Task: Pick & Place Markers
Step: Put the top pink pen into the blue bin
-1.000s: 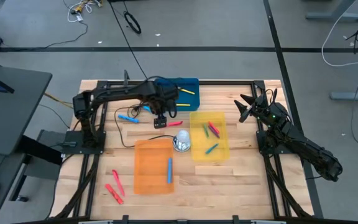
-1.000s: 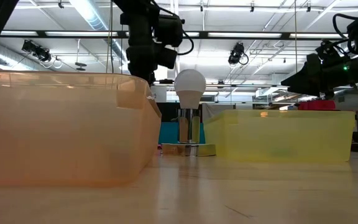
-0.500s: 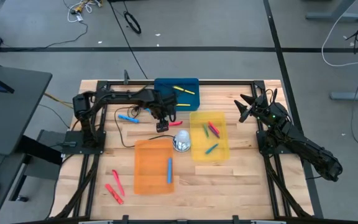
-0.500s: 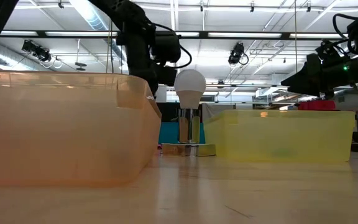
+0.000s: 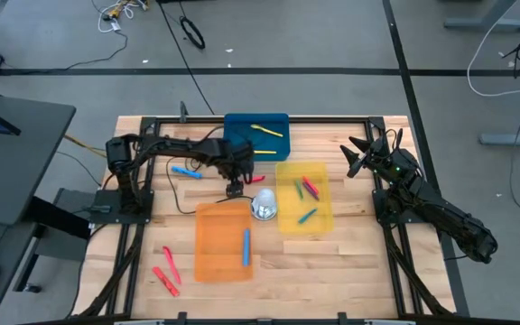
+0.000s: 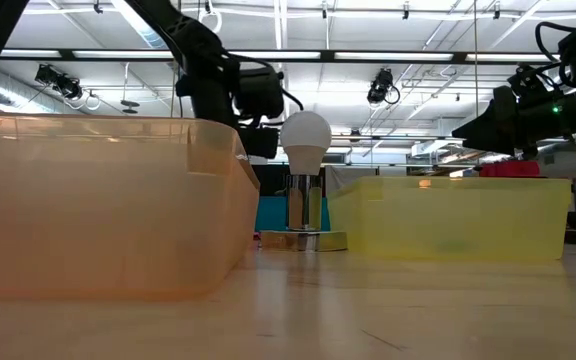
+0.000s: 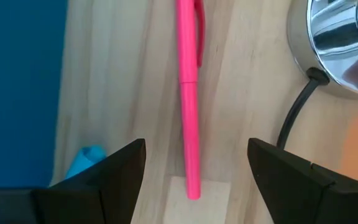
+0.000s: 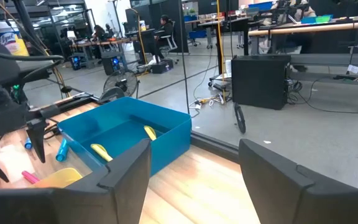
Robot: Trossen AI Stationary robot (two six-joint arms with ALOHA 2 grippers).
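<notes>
Markers: two yellow ones (image 5: 270, 132) lie in the blue tray (image 5: 242, 125) at upper centre of the high view, several red, green and blue in the yellow tray (image 5: 323, 215) right of centre, and one blue (image 5: 246, 246) in the orange tray (image 5: 210, 239) below centre. Judged partly sorted: a pink marker (image 7: 188, 118) at centre, blue markers (image 5: 186, 171) left of it and red ones (image 5: 167, 272) at lower left lie on bare table (image 5: 350, 262). Left gripper (image 7: 194, 186), fingers spread, hovers over the pink marker; right gripper (image 5: 357, 155), spread, waits at the right edge.
</notes>
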